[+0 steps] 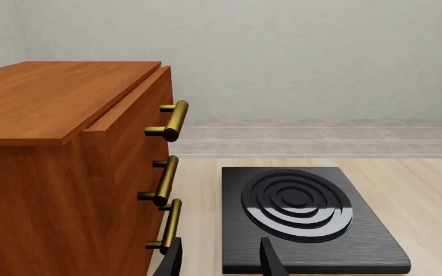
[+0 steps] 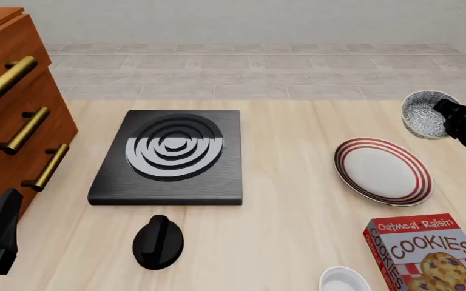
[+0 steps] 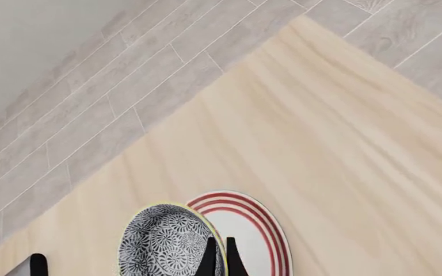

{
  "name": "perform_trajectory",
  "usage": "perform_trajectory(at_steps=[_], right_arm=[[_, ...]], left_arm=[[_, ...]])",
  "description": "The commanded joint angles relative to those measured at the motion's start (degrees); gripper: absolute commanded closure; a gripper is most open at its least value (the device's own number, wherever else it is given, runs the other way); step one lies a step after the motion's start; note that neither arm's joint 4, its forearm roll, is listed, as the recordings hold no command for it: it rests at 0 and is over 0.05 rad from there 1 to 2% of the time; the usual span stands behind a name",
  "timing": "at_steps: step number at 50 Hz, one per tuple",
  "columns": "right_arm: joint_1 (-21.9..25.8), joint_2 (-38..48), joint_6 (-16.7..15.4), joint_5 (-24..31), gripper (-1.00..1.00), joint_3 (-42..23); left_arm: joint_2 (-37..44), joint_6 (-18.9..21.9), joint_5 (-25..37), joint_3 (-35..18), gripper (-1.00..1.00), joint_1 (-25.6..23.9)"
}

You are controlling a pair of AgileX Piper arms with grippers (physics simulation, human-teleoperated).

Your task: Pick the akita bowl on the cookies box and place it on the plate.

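Note:
The akita bowl [image 2: 423, 114], speckled blue-grey on white, hangs tilted in the air at the far right, just beyond the plate [image 2: 383, 171]. My right gripper [image 2: 443, 112] is shut on its rim. In the right wrist view the two fingertips [image 3: 208, 260] pinch the rim of the akita bowl [image 3: 166, 241], with the red-ringed plate [image 3: 255, 233] below and beside it. The cookies box [image 2: 429, 251] lies flat at the front right with nothing on it. My left gripper [image 1: 219, 261] is open and empty, low at the front left beside the cabinet.
A wooden cabinet [image 2: 10, 103] with brass handles fills the left side. A black stove plate [image 2: 168, 156] lies in the middle, a black knob [image 2: 158, 241] in front of it. A plain white bowl [image 2: 344, 280] sits at the front edge, left of the cookies box.

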Motion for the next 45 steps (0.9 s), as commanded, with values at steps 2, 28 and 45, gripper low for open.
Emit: perform_trajectory(at_steps=[2,28,45], right_arm=[[-1.1,3.0,-0.7,-1.9,1.0,0.0],[0.1,7.5,-3.9,-2.3,1.0,-0.7],[1.2,10.3,-4.9,-3.8,1.0,-0.5]], left_arm=[[0.0,0.0,0.0,0.0,-1.0,0.0],[0.0,0.0,0.0,0.0,-1.0,0.0],[0.0,0.0,0.0,0.0,-1.0,0.0]])
